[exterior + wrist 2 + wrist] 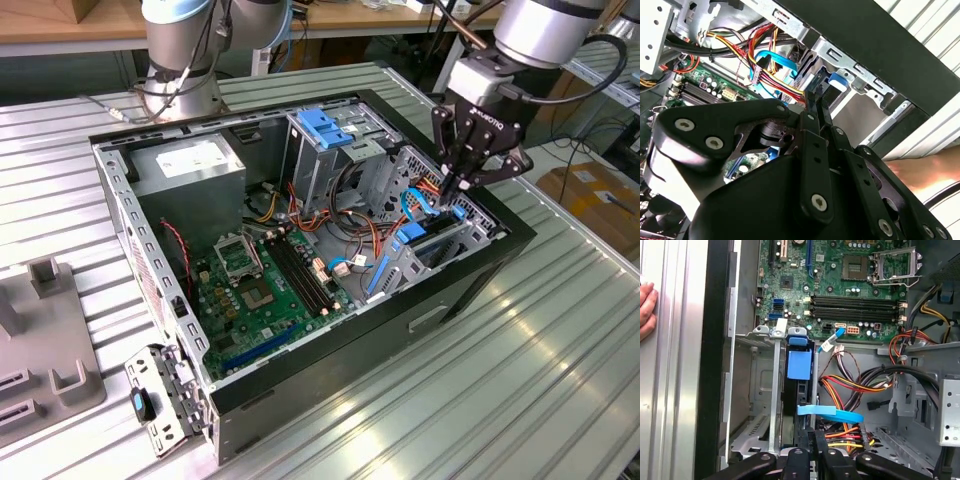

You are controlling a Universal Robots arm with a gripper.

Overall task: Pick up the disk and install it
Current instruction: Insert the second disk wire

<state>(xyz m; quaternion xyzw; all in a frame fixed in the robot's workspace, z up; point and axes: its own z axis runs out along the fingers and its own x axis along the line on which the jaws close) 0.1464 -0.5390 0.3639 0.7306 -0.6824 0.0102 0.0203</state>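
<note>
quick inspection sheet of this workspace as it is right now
surface: ribbed metal table, open computer case on it
job's things: disk stands in the drive cage, body mostly hidden
clutter: grey fixture block beside the case
grippers: gripper shut, at the disk's slot; contact unclear
cables: red-yellow wire bundle, blue flat cable beside the cage
surroundings: a person's hand on the table; second arm base behind the case

In the first wrist view the end effector (812,452) hangs over a blue-railed disk (799,365) seated in its metal bay (775,390), beside the green motherboard (840,285).
</note>
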